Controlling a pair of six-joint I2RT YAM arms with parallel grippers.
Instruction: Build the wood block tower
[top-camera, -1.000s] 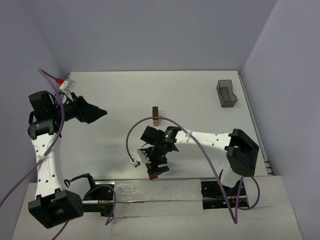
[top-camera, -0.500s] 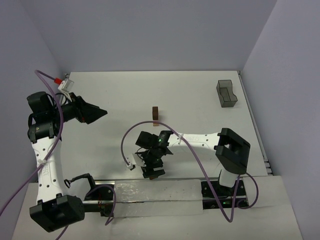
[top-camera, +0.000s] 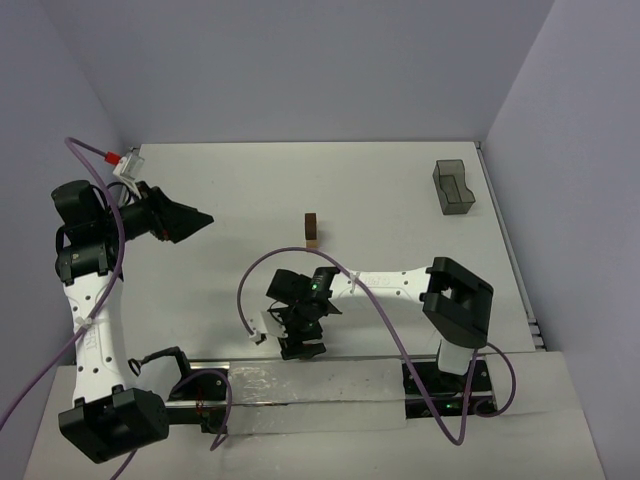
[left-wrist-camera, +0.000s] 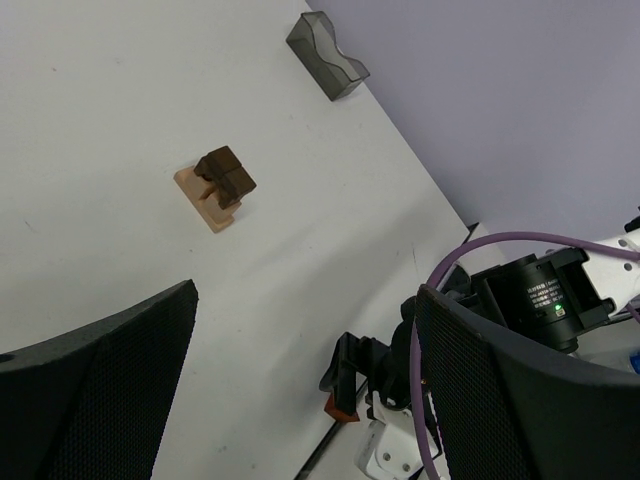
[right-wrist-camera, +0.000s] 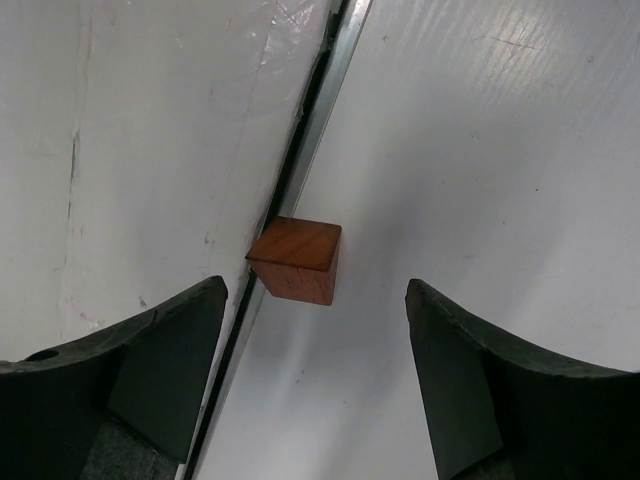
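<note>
The right end effector (top-camera: 299, 341), fingers spread and empty, hovers with a loose reddish-brown block (right-wrist-camera: 297, 258) between them, against the near rail (right-wrist-camera: 305, 140). The wood block tower (top-camera: 312, 228) stands beyond it, mid-tabletop (top-camera: 400, 200). The left end effector (top-camera: 203, 218), also spread and empty, sits well apart.

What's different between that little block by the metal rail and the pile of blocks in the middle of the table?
The lone block is reddish-brown; the stack is tan and dark brown. The block is one cube; the stack is several pieces. The block lies by the metal rail, at the tips of the open right gripper; the stack stands alone mid-table. Both look wooden.
</note>
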